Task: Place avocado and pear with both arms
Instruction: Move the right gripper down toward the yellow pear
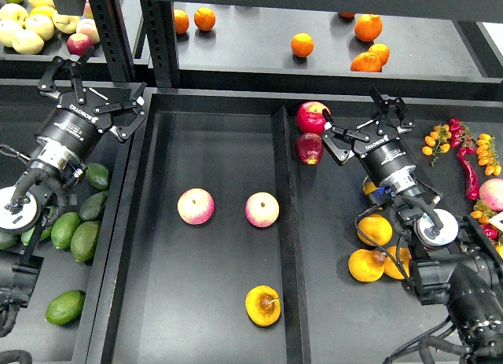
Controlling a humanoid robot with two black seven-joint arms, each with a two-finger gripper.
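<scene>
Both claws spread, empty; pear in tray, well below right claw, left claw.

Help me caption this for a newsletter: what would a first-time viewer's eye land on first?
Probably the central tray, where two pink-yellow apples sit side by side with the golden pear below them. Next come the two black arms framing it: the left gripper near the tray's upper-left corner, the right gripper beside two red fruits. Dark green fruits cluster at far left.
</scene>
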